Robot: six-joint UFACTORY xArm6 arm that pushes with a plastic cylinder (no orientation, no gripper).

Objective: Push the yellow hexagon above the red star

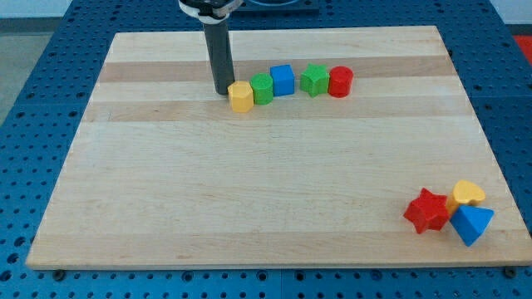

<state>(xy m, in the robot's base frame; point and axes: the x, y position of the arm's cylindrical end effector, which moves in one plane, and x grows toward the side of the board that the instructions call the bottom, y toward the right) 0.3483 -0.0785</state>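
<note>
Camera view, the only one. My tip [223, 91] sits at the far side of the board, just left of the yellow hexagon [241, 97], touching it or very nearly; can't tell which. No gripper on this rig, only a plain rod, so nothing is clenched, released or grasped.

The yellow hexagon is at the left end of a far row: green block [263, 88] touching its right side, shape unclear, then blue cube [283, 80], a small gap, green star-like block [314, 79], red cylinder [340, 82].

The red star [427, 210] lies in the near right corner, well apart from the hexagon. Pressed against it: yellow heart-like block [467, 195] on its right, a little farther back, and blue triangular block [471, 224] on its near right.

Progress, my judgement: barely started. The hexagon is in its row, nowhere near the star. Left to do: carry it a long way right and toward the near side, stopping just on the far side of the star. With the tip on its left, a rightward shove would jam it into the green block first, so the row looks like an obstacle.

Surface: light wooden board [249, 191], flat, smooth, plank seams showing. Around it a blue perforated table [33, 100]. Little more of the room shows.
</note>
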